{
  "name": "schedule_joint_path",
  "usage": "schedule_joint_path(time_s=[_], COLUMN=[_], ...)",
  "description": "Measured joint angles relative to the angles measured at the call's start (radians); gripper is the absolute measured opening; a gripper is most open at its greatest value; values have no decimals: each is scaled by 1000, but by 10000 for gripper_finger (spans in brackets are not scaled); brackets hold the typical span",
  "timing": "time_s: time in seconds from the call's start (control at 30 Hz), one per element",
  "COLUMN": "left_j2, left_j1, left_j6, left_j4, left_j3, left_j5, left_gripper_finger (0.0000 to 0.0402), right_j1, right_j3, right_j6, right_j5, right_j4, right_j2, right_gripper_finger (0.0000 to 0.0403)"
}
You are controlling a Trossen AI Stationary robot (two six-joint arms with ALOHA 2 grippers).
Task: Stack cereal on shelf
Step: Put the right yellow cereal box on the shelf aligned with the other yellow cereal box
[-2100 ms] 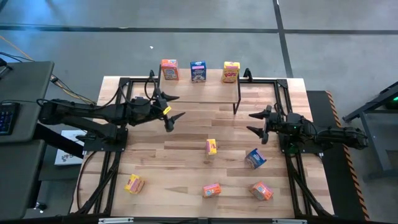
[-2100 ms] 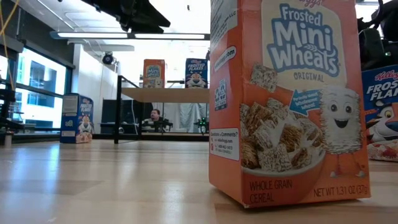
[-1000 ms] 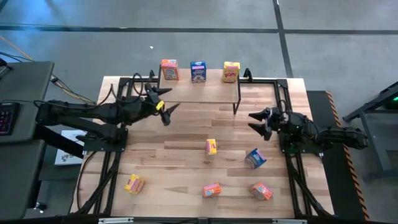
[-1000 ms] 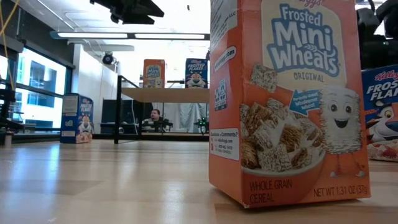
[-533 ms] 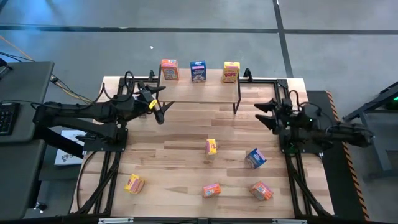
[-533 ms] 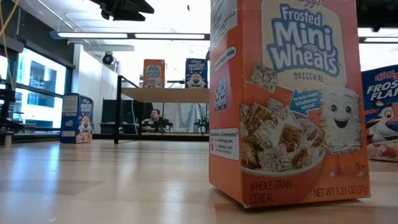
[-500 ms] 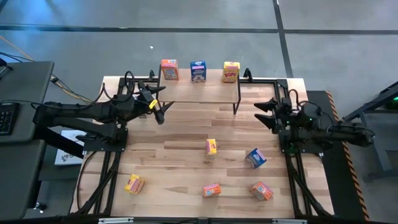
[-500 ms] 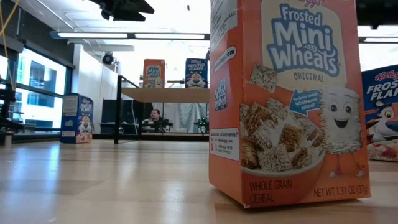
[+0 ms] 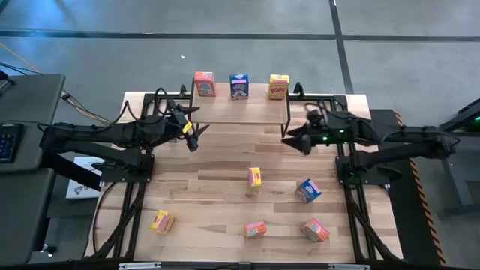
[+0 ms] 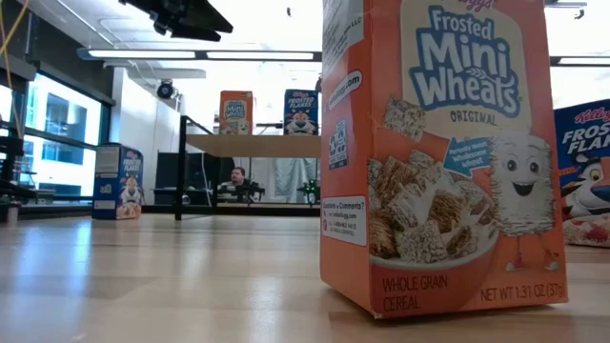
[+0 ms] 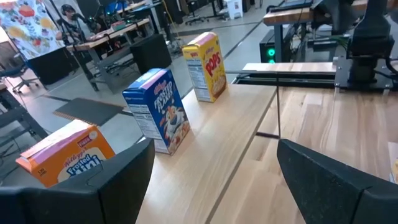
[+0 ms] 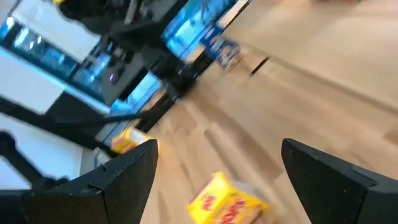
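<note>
On the shelf stand three cereal boxes; five more lie on the table. Left gripper and right gripper flank the shelf, fingers spread, empty

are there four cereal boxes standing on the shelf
No, the high view shows only three on the shelf: an orange box, a blue box and a yellow box.

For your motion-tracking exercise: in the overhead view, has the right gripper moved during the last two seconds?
Yes. The right gripper has swung toward the table's middle and now sits beside the shelf's right front leg, fingers open.
</note>
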Motion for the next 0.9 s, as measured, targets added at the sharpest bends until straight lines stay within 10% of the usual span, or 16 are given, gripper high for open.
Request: schedule_joint_path(time_s=[0.4,0.9], left_j2=[0,0], left_j1=[0,0], left_j6=[-1,2], left_j4=[-55,-59], left_j3=[0,0], left_j5=[0,0], left_gripper_finger=[330,330], right_j1=[164,184], right_j3=[414,542], right_j6=[173,407], right_j5=[145,77], right_j4=[-399,-541], right_j2=[379,684], right_gripper_finger=[334,334])
